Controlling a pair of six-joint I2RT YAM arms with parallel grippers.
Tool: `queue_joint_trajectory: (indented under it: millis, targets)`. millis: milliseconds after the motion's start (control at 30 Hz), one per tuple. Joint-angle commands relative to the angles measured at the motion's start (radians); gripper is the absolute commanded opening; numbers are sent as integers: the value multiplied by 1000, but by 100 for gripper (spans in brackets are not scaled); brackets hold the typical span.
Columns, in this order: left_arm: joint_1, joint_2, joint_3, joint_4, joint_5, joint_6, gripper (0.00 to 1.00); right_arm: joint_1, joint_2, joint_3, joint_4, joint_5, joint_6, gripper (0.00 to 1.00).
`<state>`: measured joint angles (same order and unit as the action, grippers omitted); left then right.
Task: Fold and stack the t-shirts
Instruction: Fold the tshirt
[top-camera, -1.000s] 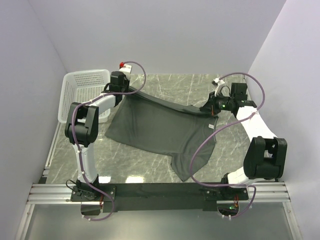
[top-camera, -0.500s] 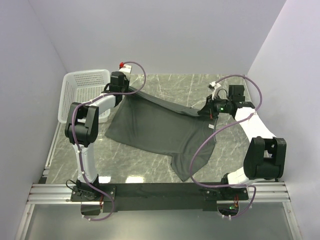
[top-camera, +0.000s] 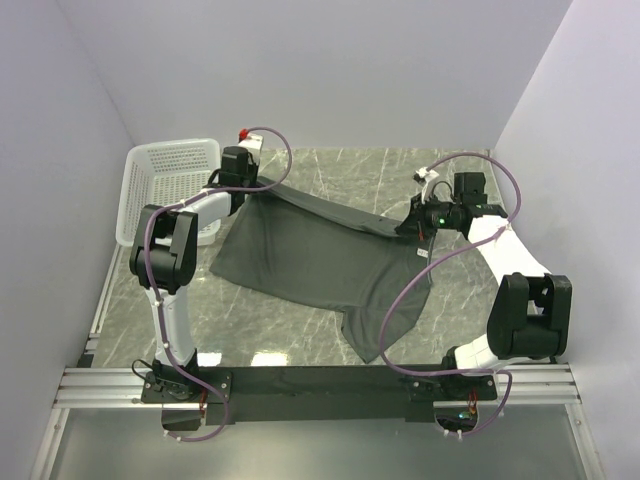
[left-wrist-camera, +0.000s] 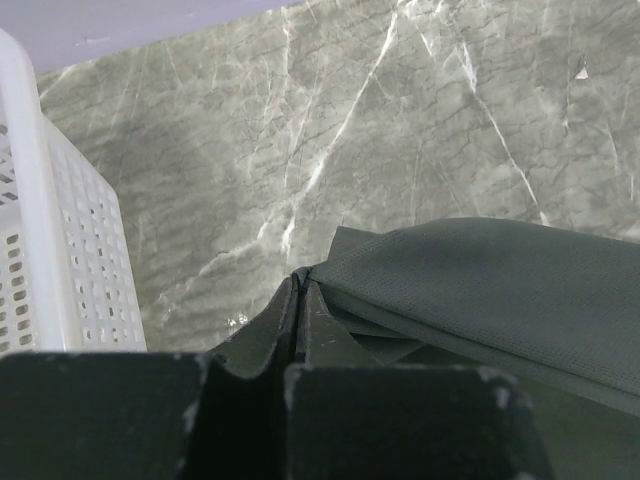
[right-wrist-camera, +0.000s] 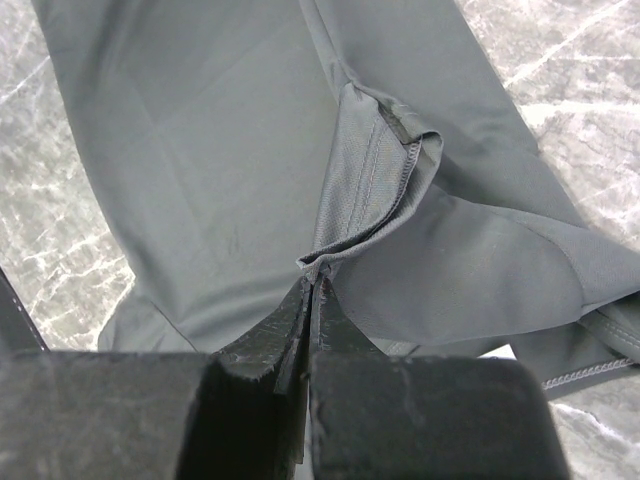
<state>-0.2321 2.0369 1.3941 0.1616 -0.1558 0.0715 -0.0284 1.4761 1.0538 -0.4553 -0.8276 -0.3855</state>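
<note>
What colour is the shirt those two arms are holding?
Plain dark charcoal grey t-shirt, no print; clearest in the right wrist view.

The shirt (top-camera: 310, 255) is seen to be matt, fine-woven grey cloth with stitched hems. The tabletop (top-camera: 350, 175) is finished as glossy veined marble. The basket (top-camera: 172, 146) is moulded from white perforated plastic.

We count one dark grey t-shirt (top-camera: 310, 255), one white mesh basket (top-camera: 165, 175), one marbled desk (top-camera: 360, 170) and two tools, namely the left tool (top-camera: 263, 185) and the right tool (top-camera: 402, 224).
</note>
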Motion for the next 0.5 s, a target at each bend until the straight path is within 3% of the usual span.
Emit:
queue_joint_trajectory:
  millis: [0,467]
  targets:
    - [2,-50,-3,6,-14,19,0,5,-17,-6,-5,13,-18,0]
    - [2,-130,5,-76,50,-21,2,5,-7,-5,-10,42,-19,0]
